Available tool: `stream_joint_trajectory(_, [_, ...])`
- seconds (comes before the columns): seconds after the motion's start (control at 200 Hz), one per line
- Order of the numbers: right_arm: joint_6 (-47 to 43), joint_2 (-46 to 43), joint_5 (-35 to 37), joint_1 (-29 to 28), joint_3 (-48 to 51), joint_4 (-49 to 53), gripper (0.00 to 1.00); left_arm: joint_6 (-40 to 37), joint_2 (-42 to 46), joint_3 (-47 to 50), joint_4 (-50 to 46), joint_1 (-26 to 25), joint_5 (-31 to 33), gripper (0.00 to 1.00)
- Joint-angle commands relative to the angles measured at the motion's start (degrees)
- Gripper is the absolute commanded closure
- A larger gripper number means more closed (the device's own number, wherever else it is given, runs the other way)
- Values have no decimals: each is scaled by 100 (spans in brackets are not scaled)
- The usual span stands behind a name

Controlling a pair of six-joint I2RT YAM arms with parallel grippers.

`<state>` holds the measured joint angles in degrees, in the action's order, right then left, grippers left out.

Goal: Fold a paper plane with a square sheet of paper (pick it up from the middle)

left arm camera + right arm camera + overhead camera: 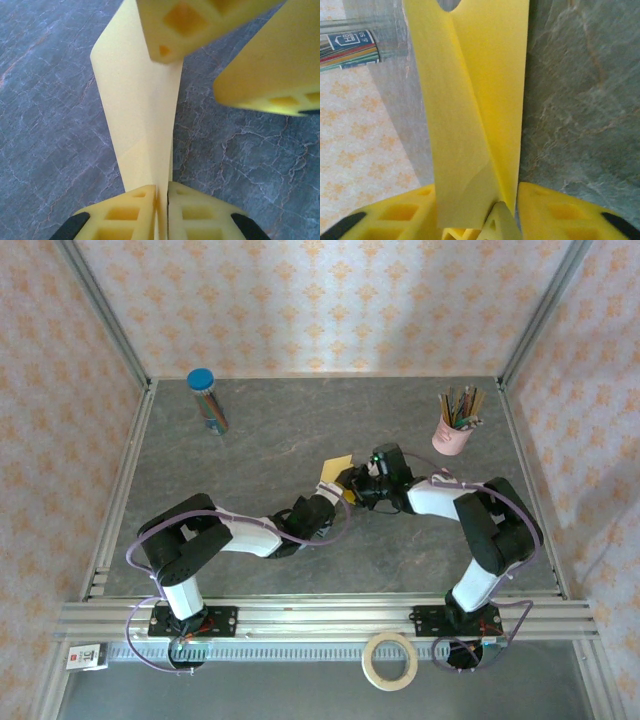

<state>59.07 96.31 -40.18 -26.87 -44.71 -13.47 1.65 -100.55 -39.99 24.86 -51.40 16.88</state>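
The yellow paper is in the middle of the table. The left claw pinches its 6 o'clock end tight. The right claw sits wide around it. Paper is light, bendy and tears easily, so I would hold it near the fold

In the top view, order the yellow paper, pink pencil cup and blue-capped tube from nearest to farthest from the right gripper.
1. yellow paper, between the jaws of the right gripper, centre.
2. pink pencil cup, back right.
3. blue-capped tube, back left.
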Motion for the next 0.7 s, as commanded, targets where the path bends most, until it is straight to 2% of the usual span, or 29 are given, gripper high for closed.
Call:
stream_joint_trajectory(0.0, [-197,-49,225,172,-152,278,54,154,20,146,155,-47,-60,86])
stream_joint_trajectory(0.185, [-394,-222,460,456,-117,454,50,307,-21,218,229,-42,-312,86])
stream_joint_trajectory(0.46, [-642,-260,711,543,-73,644,50,525,-165,195,256,-16,-761,88])
stream_joint_trajectory(0.696, [-961,-322,974,549,-75,793,49,781,-102,217,241,240,-1670,90])
